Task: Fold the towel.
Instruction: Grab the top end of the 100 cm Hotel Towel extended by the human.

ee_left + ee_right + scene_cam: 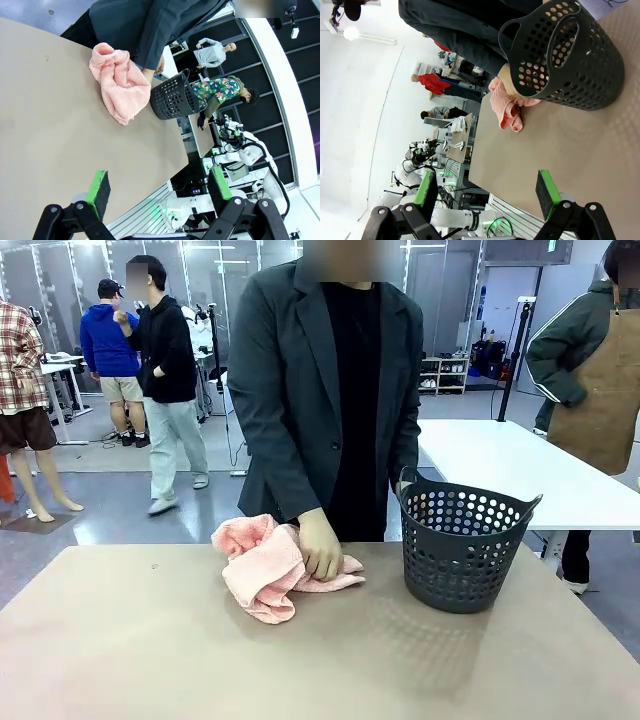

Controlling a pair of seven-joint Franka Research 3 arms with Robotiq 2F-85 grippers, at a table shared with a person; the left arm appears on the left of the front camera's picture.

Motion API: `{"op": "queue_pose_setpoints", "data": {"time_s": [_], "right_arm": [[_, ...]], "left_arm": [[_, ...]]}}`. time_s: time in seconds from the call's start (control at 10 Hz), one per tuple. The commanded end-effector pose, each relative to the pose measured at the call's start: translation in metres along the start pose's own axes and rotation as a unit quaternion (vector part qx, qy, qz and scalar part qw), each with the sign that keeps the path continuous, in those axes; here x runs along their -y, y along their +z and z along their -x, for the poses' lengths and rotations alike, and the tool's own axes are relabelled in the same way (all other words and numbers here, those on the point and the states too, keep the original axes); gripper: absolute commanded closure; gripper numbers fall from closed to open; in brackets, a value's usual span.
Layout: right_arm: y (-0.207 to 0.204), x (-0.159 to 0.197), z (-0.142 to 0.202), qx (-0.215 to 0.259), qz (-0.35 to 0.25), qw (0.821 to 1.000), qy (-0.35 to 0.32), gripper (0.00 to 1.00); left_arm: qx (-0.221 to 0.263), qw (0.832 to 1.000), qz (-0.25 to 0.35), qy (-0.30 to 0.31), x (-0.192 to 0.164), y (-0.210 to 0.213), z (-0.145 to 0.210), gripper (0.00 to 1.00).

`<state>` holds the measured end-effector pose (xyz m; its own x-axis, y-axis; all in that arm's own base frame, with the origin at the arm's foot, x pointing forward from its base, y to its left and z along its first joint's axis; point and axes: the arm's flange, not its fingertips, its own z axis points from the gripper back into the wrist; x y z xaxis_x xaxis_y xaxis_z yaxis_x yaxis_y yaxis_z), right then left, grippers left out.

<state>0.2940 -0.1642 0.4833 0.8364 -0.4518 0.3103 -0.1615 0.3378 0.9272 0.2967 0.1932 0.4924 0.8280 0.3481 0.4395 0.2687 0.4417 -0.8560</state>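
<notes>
Closest to my wrist cameras are the fingers themselves. The left gripper (159,185) has its green pads (97,186) spread wide with nothing between them, and it hangs above the near edge of the table (60,130). The right gripper (487,190) stands just as wide and also holds nothing, poised over its own side of the tan tabletop.

Looking across from the front camera, I see a broad bare stretch of table first, then the towel (265,565) toward the far edge, about the middle. It is a crumpled pink heap, bunched rather than spread, with one flap trailing to the robot's right. The person (330,390) in a dark jacket stands at the far side, and one hand (320,545) rests on the right part of the heap, fingers curled down into the cloth.

The dark basket (465,550) stands upright to the right of the towel, near it but not touching, and I can see no contents in it. From the right wrist the basket (570,60) is in the foreground, with the towel (506,107) beyond it. From the left wrist the towel (117,82) lies just this side of the basket (172,97).
</notes>
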Motion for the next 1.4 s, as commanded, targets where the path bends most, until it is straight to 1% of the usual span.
{"op": "queue_pose_setpoints", "data": {"time_s": [0.0,1.3], "right_arm": [[-0.0005,-0.0003,-0.0016,0.004,-0.005,1.0,0.004,0.0],[-0.0005,-0.0003,-0.0016,0.004,-0.005,1.0,0.004,0.0]], "left_arm": [[0.003,1.0,0.01,-0.001,0.0002,0.0001,-0.0024,0.0],[0.003,1.0,0.01,-0.001,0.0002,0.0001,-0.0024,0.0]]}}
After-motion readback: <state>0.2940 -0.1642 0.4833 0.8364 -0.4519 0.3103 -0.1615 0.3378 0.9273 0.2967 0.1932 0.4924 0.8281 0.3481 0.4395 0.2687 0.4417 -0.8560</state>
